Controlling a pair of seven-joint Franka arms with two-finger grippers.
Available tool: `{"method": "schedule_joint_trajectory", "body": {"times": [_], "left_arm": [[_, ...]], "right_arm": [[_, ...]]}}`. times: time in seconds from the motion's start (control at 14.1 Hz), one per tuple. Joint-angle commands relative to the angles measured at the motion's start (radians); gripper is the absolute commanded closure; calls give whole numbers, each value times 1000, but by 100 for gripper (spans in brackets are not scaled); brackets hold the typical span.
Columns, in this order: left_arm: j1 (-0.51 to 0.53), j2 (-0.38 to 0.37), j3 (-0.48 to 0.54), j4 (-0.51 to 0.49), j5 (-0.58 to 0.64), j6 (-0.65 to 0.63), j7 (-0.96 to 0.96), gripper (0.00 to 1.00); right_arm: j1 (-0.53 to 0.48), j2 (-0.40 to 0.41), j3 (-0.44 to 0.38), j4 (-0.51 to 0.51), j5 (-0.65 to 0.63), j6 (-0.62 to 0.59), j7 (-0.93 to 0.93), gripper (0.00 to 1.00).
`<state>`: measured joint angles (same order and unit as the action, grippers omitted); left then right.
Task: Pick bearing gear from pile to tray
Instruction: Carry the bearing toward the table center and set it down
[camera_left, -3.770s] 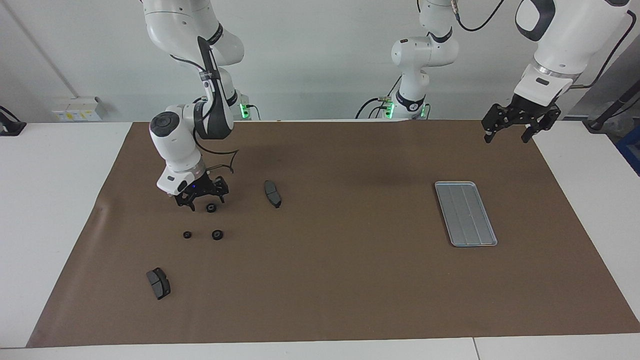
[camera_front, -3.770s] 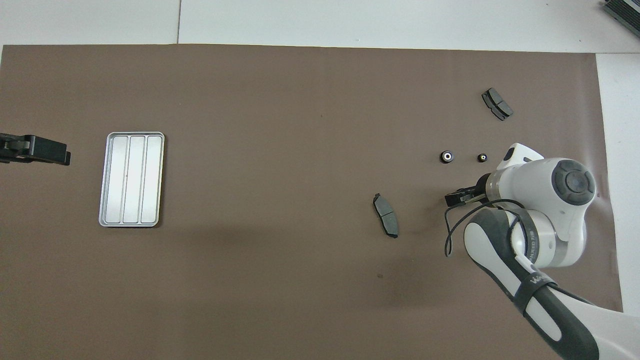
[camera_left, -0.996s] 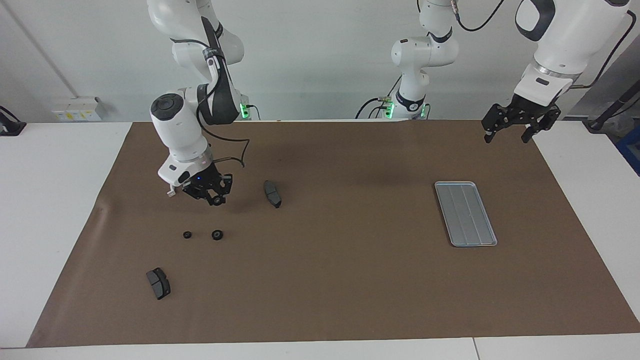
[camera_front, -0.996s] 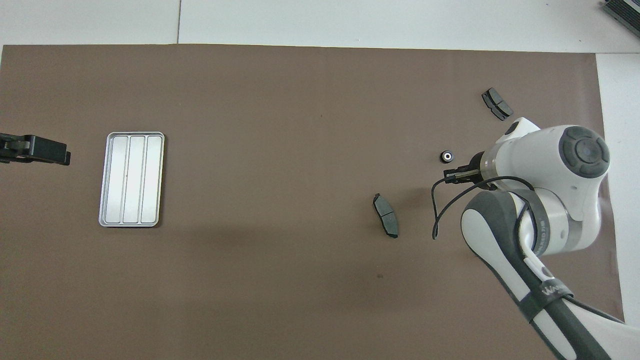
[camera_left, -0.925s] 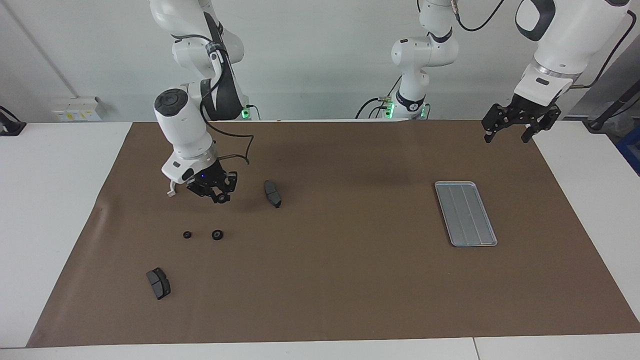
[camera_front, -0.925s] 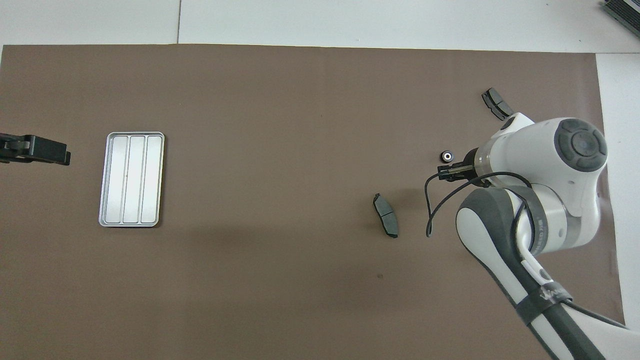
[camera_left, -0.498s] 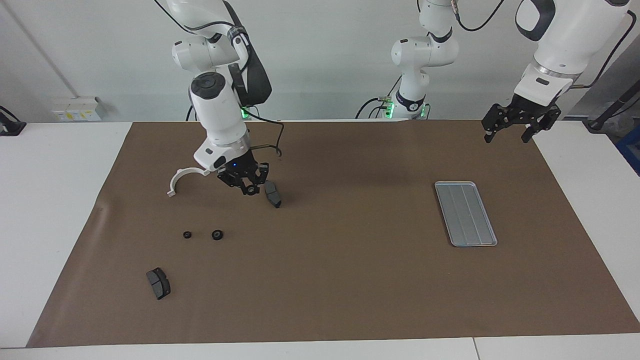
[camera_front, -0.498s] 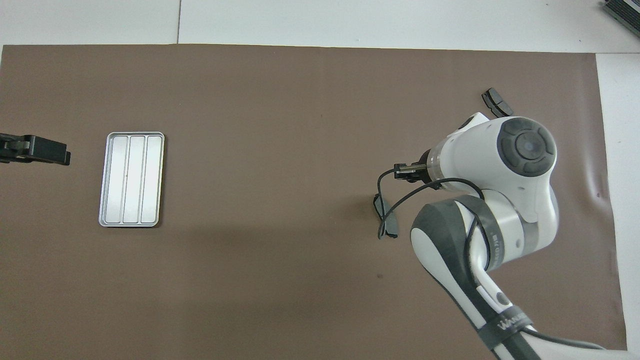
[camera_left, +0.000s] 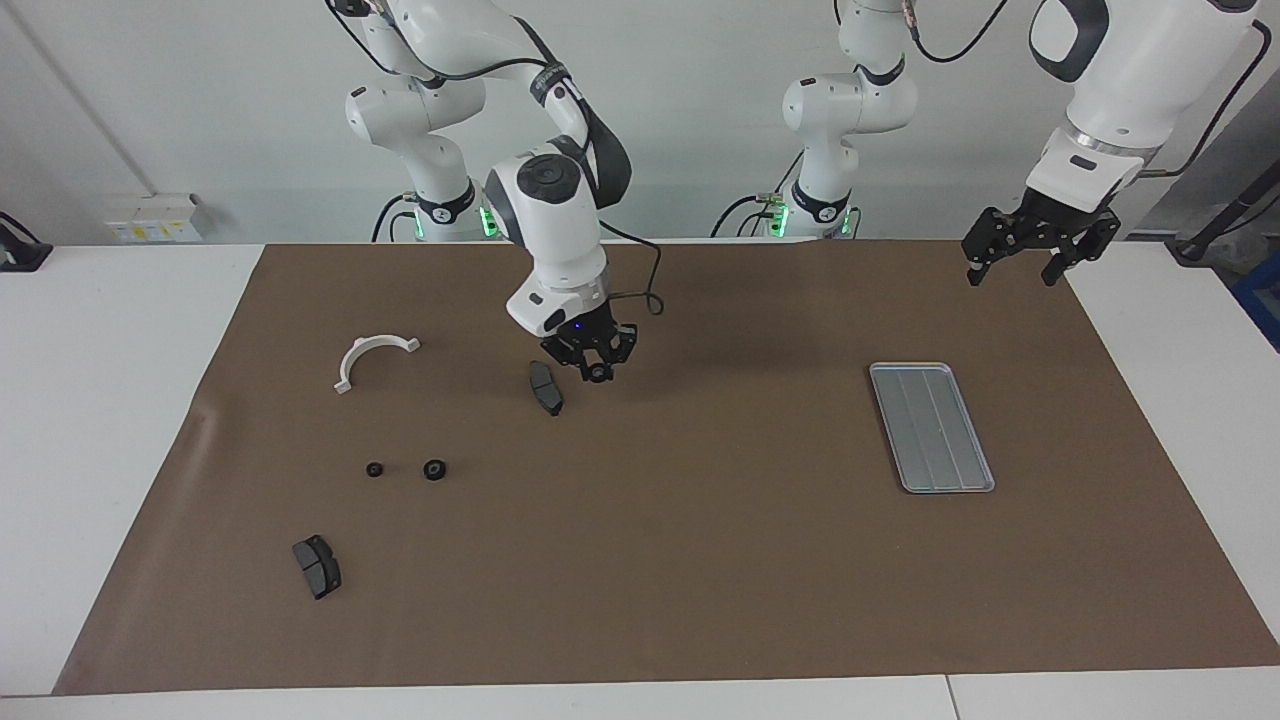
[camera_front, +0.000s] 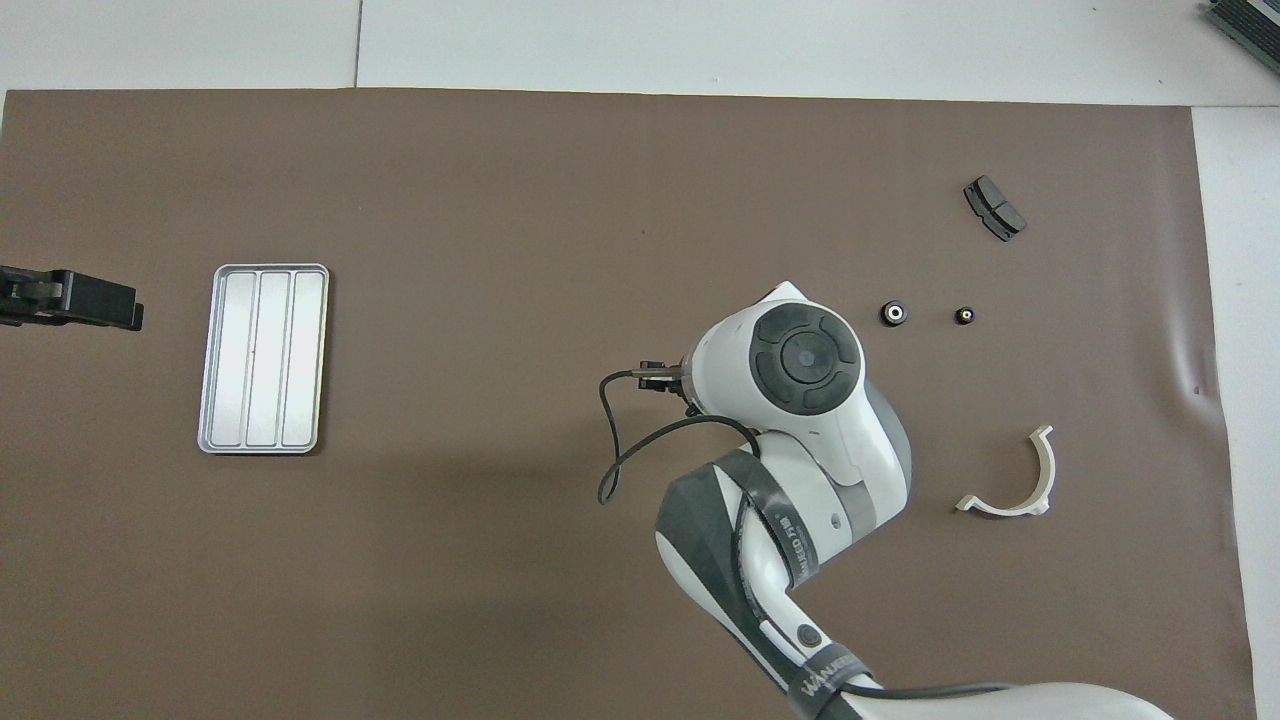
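Note:
My right gripper (camera_left: 597, 368) is shut on a small black bearing gear (camera_left: 598, 376) and hangs over the brown mat, just beside a dark grey pad (camera_left: 545, 387) on the tray's side. In the overhead view the white wrist covers that gripper (camera_front: 655, 378) and the pad. The pile lies scattered toward the right arm's end: two black round parts (camera_left: 434, 469) (camera_left: 374, 469), a second pad (camera_left: 317, 566) and a white arc bracket (camera_left: 370, 357). The silver grooved tray (camera_left: 932, 427) lies bare toward the left arm's end. My left gripper (camera_left: 1030, 262) waits open above the mat's edge.
The brown mat (camera_left: 700, 560) covers most of the white table. In the overhead view the round parts (camera_front: 893, 313) (camera_front: 964, 315), the bracket (camera_front: 1010, 478) and the tray (camera_front: 263, 358) lie well apart. A black cable loops from the right wrist.
The right arm has lifted a gear from the pile and swung it toward the tray, past the pad, uncovering the white bracket. The left arm has not moved.

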<state>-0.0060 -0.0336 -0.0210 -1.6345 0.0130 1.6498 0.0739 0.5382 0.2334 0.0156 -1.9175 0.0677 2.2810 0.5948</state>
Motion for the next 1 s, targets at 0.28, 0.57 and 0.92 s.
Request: {"method": "schedule_joint_trajectory", "body": {"times": [0.28, 0.57, 0.92], "left_arm": [[-8, -5, 7, -8, -11, 8, 14, 0], [-6, -5, 7, -8, -11, 13, 14, 0], [3, -3, 9, -8, -11, 18, 9, 0]], "right_arm": [[113, 118, -3, 25, -49, 90, 172, 100], [143, 156, -3, 22, -106, 126, 235, 100], [146, 167, -3, 11, -112, 134, 238, 100]]}}
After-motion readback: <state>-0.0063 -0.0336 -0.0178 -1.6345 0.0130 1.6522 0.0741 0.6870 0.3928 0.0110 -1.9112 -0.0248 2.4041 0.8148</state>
